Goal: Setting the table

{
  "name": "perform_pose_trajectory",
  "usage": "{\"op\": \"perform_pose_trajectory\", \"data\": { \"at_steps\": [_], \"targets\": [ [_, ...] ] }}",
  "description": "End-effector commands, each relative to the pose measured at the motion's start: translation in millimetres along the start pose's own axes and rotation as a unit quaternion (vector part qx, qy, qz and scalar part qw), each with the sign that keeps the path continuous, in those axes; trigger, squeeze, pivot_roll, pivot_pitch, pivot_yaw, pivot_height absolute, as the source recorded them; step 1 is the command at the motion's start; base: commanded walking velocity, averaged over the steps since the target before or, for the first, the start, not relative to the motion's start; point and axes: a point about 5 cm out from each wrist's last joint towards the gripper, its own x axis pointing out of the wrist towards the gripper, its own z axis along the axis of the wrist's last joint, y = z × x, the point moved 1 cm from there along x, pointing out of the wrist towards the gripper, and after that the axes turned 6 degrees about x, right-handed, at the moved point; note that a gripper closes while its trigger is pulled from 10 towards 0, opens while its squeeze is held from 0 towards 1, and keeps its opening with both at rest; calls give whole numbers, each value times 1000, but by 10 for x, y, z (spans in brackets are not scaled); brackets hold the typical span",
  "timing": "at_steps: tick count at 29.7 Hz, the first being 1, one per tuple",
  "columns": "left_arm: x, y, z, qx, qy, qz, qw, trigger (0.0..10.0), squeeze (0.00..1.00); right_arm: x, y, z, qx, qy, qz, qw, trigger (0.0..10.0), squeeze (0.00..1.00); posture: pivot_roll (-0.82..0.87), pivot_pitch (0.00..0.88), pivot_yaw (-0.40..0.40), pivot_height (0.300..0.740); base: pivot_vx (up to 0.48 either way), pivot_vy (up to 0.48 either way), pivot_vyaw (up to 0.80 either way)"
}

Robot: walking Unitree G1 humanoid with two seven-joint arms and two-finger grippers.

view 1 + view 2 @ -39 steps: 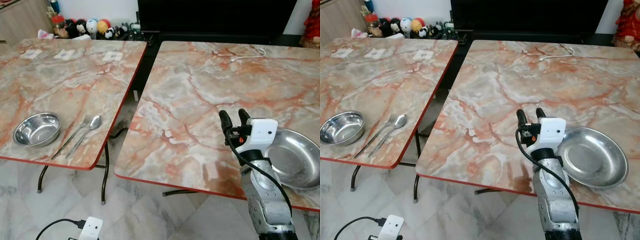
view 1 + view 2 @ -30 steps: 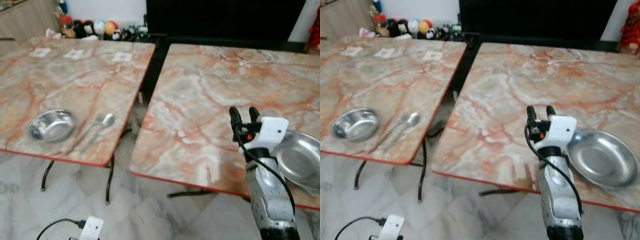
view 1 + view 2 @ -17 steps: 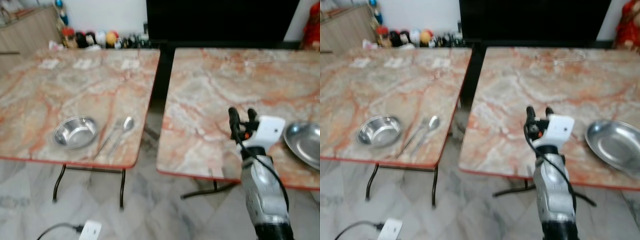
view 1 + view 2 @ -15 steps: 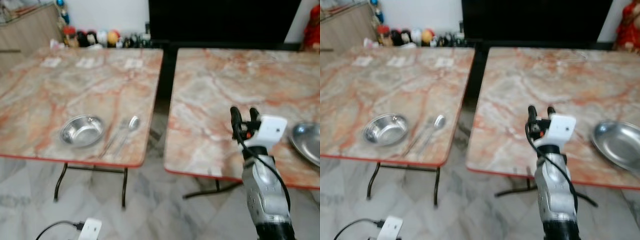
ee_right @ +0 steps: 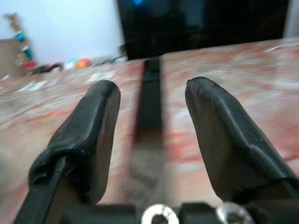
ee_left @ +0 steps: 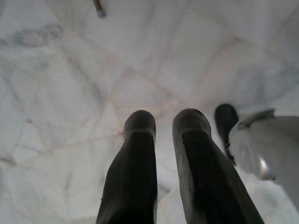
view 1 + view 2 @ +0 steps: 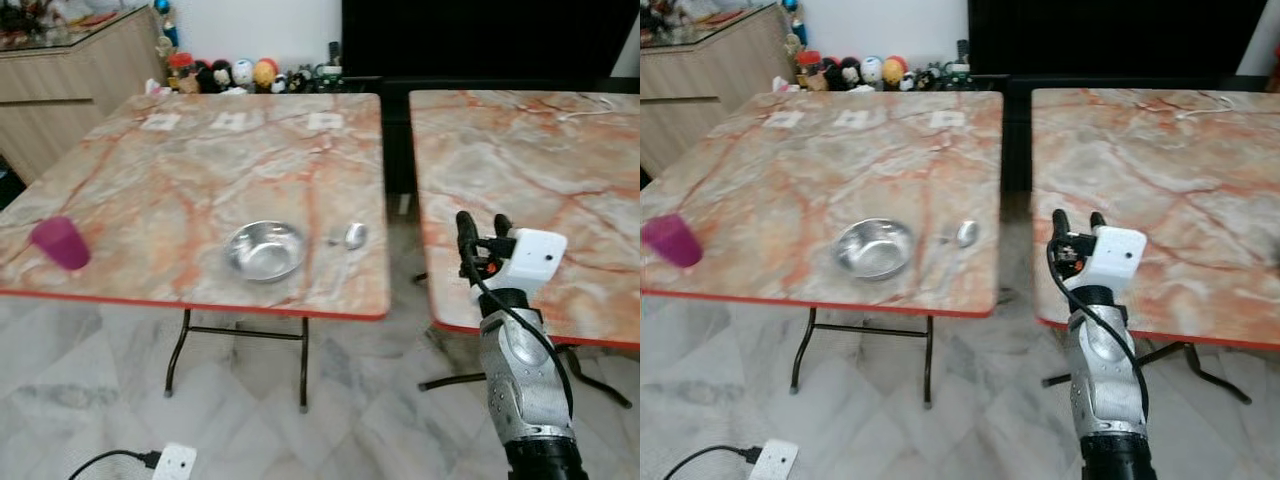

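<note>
- two marble tables stand side by side with a dark gap between them: the left table (image 7: 180, 190) carries the tableware, and the right table (image 7: 540, 160) has a white cable (image 7: 585, 108) at its far edge.
- one steel bowl (image 7: 265, 249) sits near the front edge of the left table, right way up and empty.
- one right gripper (image 7: 478, 224) is raised in front of the right table's near edge, pointing forward; in its wrist view the two black fingers (image 5: 84, 135) stand clearly apart with nothing between them.
- one left gripper (image 6: 166, 140) hangs low over the tiled floor; its fingers are nearly together, a thin gap between them, holding nothing.
- one purple cup (image 7: 60, 243) stands upright near the left table's left front edge, well apart from the bowl.
- one spoon (image 7: 352, 238) lies just beside the bowl on its right; a fork may lie alongside it, but blur hides this.
- three white squares (image 7: 240, 121) lie in a row along the left table's far edge.
- judged progress: a partial place setting is laid out on the left table; the cup is not yet near it, neither gripper carries anything, so most of the work seems left.
</note>
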Motion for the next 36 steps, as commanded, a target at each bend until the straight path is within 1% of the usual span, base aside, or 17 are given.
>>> {"op": "perform_pose_trajectory", "data": {
  "at_steps": [1, 13, 17, 25, 36],
  "targets": [
    [-17, 12, -84, -5, 14, 1, 1000, 10000, 0, 10, 19, 20, -7, -2, 6, 1000, 10000, 0, -60, 69, 23, 740, 0, 480, 0],
    [-27, 59, -126, -5, 18, 5, 1000, 10000, 0, 8, 31, -21, -5, 6, 8, 1000, 10000, 0, -53, 80, 24, 740, 0, 480, 0],
    [-28, 61, -125, 2, 15, 3, 1000, 10000, 0, 10, 37, -36, -4, 8, 8, 1000, 10000, 0, -48, 83, 24, 740, 0, 0, 0],
    [-25, 7, -102, -4, 10, -8, 1000, 10000, 0, 19, -6, -36, -6, 8, 1, 1000, 10000, 0, -48, 82, 24, 740, 0, 0, 0],
    [-22, -14, -82, -4, 5, -11, 1000, 10000, 0, 15, -46, -33, -10, 8, -5, 1000, 10000, 0, -46, 82, 22, 740, 331, 0, 0]
  ]
}}
